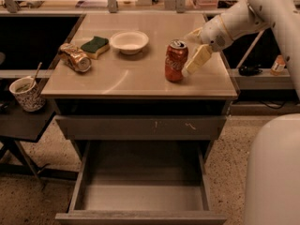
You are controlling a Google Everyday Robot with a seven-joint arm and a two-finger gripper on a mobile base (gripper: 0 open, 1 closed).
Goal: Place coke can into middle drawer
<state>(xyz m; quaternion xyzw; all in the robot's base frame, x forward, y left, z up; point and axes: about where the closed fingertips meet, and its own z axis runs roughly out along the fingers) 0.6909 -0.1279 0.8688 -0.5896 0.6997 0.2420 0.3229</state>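
Our hand (194, 46) is open, right beside the coke can (176, 61) on the table (136, 81). If we bump the can, it could tip and roll.

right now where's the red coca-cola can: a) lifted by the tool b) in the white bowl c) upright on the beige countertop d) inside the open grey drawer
c: the red coca-cola can stands upright on the beige countertop, with the open tool close at its right side, not lifting it.
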